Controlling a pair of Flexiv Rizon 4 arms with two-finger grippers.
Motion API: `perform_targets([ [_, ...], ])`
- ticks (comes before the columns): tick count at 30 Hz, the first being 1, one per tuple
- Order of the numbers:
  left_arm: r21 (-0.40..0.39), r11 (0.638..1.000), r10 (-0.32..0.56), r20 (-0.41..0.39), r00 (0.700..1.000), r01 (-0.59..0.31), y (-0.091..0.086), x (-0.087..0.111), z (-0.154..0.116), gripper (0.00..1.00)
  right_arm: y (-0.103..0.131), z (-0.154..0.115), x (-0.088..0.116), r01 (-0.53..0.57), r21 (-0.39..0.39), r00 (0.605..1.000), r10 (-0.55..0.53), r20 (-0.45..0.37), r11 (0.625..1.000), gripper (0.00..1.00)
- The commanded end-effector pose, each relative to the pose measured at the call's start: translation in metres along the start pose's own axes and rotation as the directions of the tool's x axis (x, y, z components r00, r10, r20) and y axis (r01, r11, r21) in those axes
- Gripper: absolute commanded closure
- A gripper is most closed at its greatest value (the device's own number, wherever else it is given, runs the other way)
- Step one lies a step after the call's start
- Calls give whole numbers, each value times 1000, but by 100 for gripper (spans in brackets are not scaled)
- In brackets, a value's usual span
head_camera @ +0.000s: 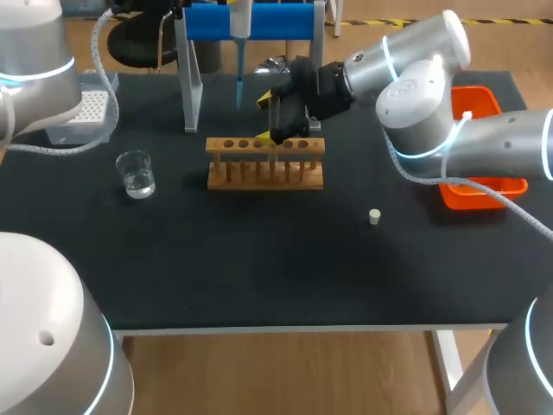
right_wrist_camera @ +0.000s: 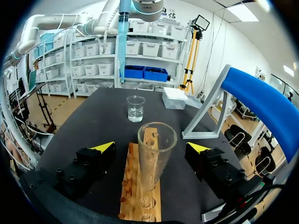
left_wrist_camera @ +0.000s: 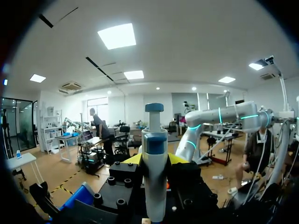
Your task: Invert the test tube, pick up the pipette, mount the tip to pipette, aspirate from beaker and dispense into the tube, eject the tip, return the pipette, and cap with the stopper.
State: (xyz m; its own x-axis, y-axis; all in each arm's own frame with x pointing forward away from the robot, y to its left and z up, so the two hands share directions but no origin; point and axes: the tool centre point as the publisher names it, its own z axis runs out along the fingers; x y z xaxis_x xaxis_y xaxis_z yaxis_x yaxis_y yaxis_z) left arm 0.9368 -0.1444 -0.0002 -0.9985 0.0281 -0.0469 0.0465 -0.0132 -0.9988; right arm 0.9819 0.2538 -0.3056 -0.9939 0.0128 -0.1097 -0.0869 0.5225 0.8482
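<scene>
Right pincer (right_wrist_camera: 151, 147) spread, left pincer (left_wrist_camera: 155, 159) clamped.

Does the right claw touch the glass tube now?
Apart. The right wrist view shows the tube standing between the right claw's open fingers, with a clear gap on each side.

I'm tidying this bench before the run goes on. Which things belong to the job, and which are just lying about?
Job: pipette, tube, beaker, stopper, tip box, rack, blue stand.
Lying about: orange bin, though it may be for spent tips; its use is unclear.
</scene>
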Motion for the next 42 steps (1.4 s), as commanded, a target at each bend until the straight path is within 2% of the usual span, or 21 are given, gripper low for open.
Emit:
perform_targets([
  [1,-3,1000,-1,-2,1000,1,-1,-1,0,100,2,2,0,0,7,1000,0,0,1000,0],
  [34,-3,1000,-1,-2,1000,1,-1,-1,0,100,1,-1,0,-4,-12,1000,4,-15,1000,0],
  [42,15,1000,11,-40,999,-10,-5,-13,19,100,1,-1,0,-4,-12,1000,4,-15,1000,0],
])
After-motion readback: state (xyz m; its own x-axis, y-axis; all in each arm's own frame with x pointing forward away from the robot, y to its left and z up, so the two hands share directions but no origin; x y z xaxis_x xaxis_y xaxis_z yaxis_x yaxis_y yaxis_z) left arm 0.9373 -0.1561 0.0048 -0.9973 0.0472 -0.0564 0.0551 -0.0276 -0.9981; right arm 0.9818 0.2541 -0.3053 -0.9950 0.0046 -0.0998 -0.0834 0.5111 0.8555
